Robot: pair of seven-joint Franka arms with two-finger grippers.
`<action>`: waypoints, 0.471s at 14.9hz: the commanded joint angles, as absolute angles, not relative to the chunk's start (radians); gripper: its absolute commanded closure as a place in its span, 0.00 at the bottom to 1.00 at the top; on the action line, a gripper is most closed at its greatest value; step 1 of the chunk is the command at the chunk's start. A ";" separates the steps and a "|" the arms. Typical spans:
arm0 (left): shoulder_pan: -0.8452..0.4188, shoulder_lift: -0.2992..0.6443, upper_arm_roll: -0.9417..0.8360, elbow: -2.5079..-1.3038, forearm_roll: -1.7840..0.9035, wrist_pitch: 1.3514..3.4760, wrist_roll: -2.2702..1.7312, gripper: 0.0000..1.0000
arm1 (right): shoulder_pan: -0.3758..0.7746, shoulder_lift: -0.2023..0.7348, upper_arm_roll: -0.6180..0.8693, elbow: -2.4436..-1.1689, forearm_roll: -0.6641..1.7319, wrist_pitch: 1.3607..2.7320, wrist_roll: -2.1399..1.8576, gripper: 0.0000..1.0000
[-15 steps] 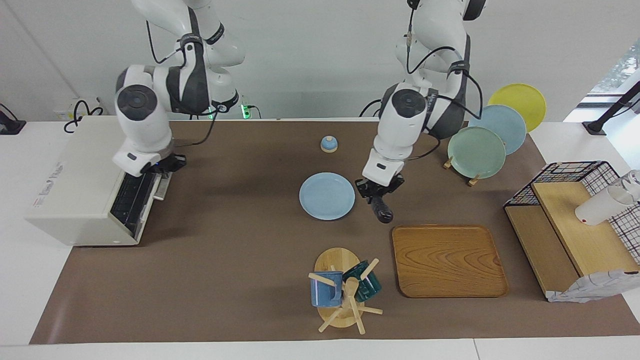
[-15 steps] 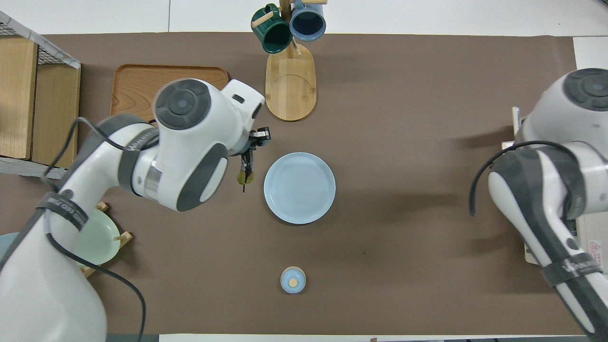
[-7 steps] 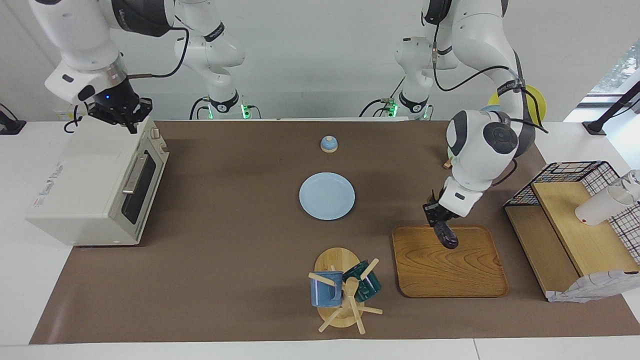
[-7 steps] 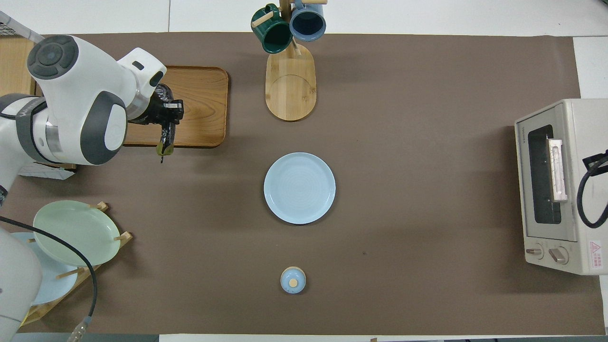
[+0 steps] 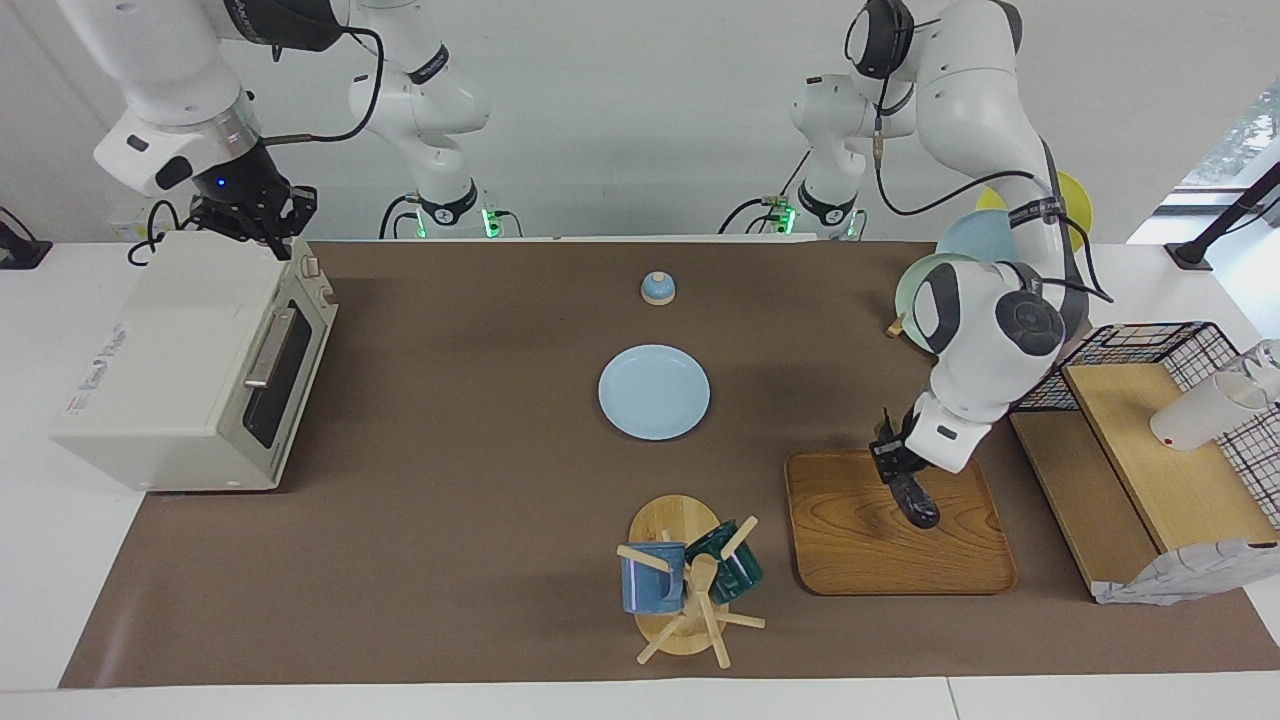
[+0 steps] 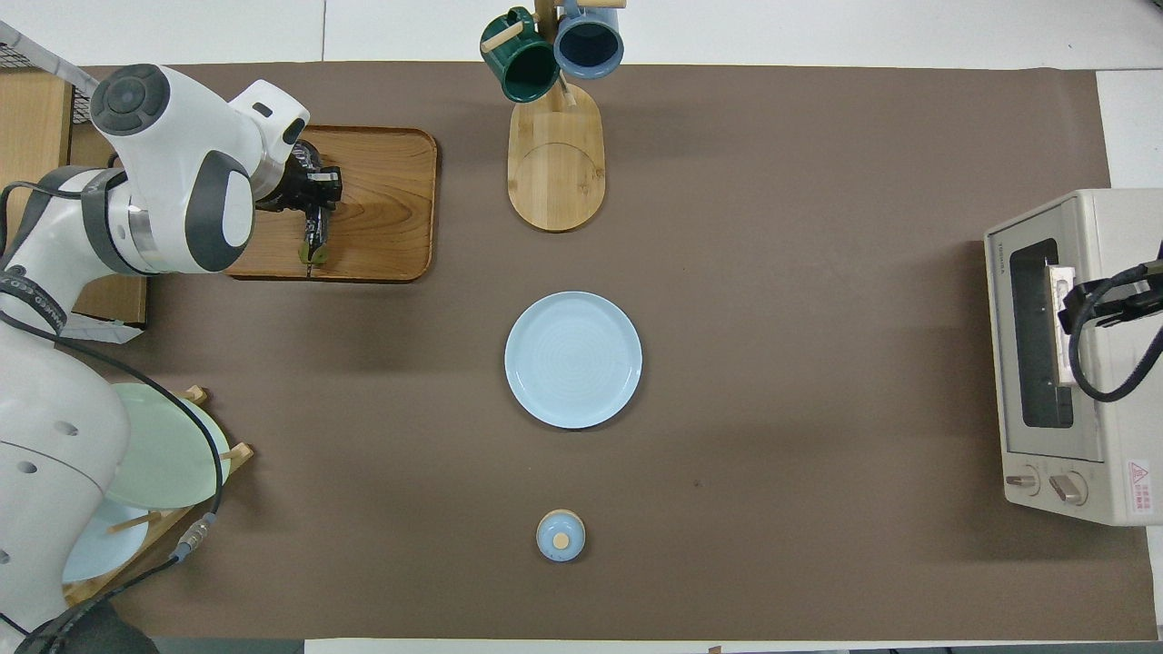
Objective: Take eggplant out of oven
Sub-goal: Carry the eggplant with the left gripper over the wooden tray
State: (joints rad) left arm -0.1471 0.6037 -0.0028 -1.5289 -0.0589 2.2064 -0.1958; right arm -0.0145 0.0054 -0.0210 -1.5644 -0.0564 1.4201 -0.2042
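Observation:
My left gripper (image 5: 893, 462) is shut on the upper end of the dark eggplant (image 5: 916, 502). The eggplant hangs tilted over the wooden tray (image 5: 850, 540), its lower tip close to the tray; I cannot tell if it touches. In the overhead view the left gripper (image 6: 315, 202) and the eggplant (image 6: 314, 243) are over the tray (image 6: 386, 209). The off-white oven (image 5: 170, 360) stands at the right arm's end of the table with its door shut. My right gripper (image 5: 252, 222) is in the air over the oven's top; it also shows in the overhead view (image 6: 1095, 304).
A light blue plate (image 5: 654, 392) lies mid-table. A small blue bell (image 5: 657, 288) sits nearer to the robots. A mug tree (image 5: 690, 585) with two mugs stands beside the tray. A plate rack (image 5: 910, 300) and a wire shelf (image 5: 1150, 440) stand at the left arm's end.
The left gripper carried the eggplant from beside the blue plate to over the tray and lowered it. The oven door went from open to shut, and the right gripper rose above the oven.

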 commanded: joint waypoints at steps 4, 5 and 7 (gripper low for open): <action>-0.141 0.600 -0.008 -1.526 -0.066 2.207 -0.097 0.77 | -0.008 0.026 -0.034 -1.537 -0.035 1.407 -0.183 0.00; -0.141 0.597 -0.008 -1.526 -0.066 2.198 -0.084 0.01 | 0.011 0.029 -0.044 -1.534 -0.043 1.411 -0.183 0.00; -0.141 0.595 -0.008 -1.522 -0.066 2.191 -0.084 0.00 | 0.024 0.025 -0.070 -1.536 -0.046 1.411 -0.179 0.00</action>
